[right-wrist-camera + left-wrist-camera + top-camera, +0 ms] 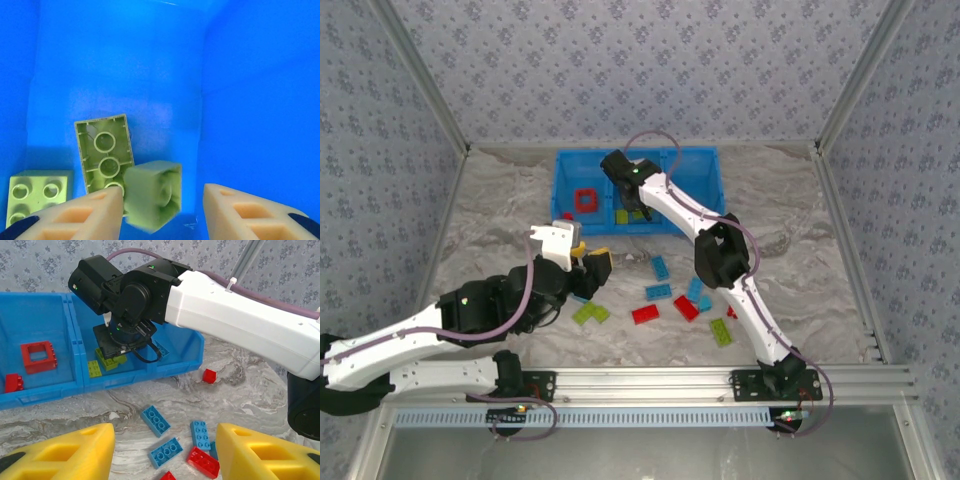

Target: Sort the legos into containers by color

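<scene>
1. The left gripper [165, 440] is held high over the marbled table [500, 220], at about 7 o'clock from the bin. Its yellow fingers [75, 452] are spread wide and nothing is gripped.
2. The bright blue three-compartment plastic bin [698, 180] is set at the table's 12 o'clock. A red square frame brick [38, 356] and a small red studded brick [12, 382] are parked in its left compartment.
3. The right gripper [162, 192] is dipped into the middle compartment, fingers parted. A small lime green brick [150, 197] is tilted against one finger, with a gap to the other. An upside-down lime green plate [104, 152] is seen at its 10 o'clock.
4. Loose light blue bricks [658, 292] and red bricks [686, 307] are scattered at the bin's 5 to 6 o'clock.
</scene>
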Available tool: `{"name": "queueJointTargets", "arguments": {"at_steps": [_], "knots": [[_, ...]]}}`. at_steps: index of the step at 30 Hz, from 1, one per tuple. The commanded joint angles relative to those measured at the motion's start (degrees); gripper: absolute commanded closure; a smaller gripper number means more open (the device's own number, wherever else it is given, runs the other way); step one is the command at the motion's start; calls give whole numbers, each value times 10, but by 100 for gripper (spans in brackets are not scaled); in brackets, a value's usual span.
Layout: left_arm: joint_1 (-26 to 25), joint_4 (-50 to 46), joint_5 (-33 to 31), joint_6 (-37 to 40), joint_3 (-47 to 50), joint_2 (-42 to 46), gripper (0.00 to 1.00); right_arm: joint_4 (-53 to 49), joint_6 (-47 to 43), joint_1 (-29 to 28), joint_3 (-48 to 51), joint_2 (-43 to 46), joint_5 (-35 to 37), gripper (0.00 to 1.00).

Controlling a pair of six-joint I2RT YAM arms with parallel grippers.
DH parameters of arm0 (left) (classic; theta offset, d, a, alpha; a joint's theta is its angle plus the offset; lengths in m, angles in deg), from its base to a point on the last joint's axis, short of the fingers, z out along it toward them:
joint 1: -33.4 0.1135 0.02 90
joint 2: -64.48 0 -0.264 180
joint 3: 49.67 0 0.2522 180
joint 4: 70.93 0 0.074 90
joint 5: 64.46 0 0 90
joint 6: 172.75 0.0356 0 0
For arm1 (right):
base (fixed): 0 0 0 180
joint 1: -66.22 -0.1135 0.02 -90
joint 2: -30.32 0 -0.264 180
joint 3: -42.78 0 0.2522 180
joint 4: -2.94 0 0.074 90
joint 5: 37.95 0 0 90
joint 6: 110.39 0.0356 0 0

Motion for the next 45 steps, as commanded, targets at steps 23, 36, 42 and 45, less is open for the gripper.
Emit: {"name": "queueJointTargets", "arguments": {"at_steps": [23, 36, 42, 45], "knots": [[44, -124, 109, -114, 23, -30, 43, 227, -46, -82, 392, 498, -43, 60], [103, -41, 432, 181, 38, -273, 38, 271, -26, -198, 928, 1087, -307, 55], [101, -40, 396, 260, 24, -370, 38, 196, 31, -235, 957, 1222, -272, 47], [101, -38, 377, 283, 13, -412, 37, 192, 28, -236, 947, 1223, -263, 44]]}}
